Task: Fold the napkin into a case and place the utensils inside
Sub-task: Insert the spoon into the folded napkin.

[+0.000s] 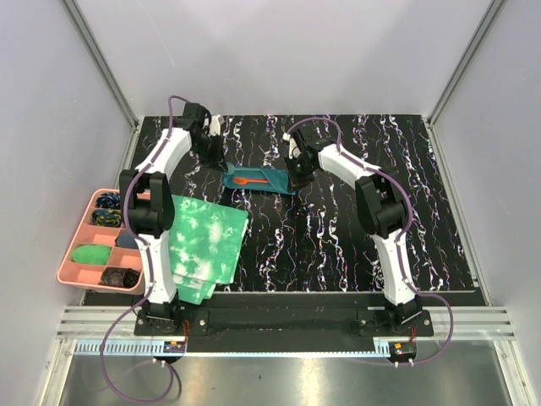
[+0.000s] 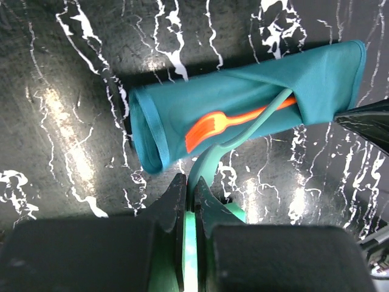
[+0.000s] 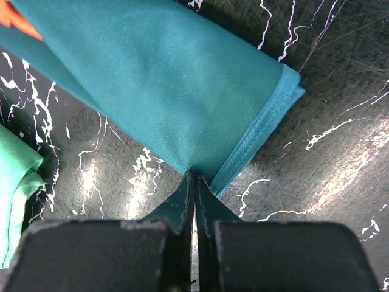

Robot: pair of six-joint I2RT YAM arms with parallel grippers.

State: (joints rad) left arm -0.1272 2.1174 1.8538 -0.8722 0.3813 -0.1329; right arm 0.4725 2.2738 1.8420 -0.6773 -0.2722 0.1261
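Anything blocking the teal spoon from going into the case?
Nothing visible does. The left gripper holds the spoon, whose tip already lies under the flap of the case, crossing the orange utensil. The right gripper pinches the case's other end.

Left hand (image 2: 188,187), right hand (image 3: 194,180): both closed

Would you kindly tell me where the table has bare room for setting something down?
The black marbled table is bare right of the right arm, and in the near middle between that arm and the green-and-white tie-dye cloths. It is crowded far centre, where the left fingers and right fingers work at the dark teal folded cloth case.
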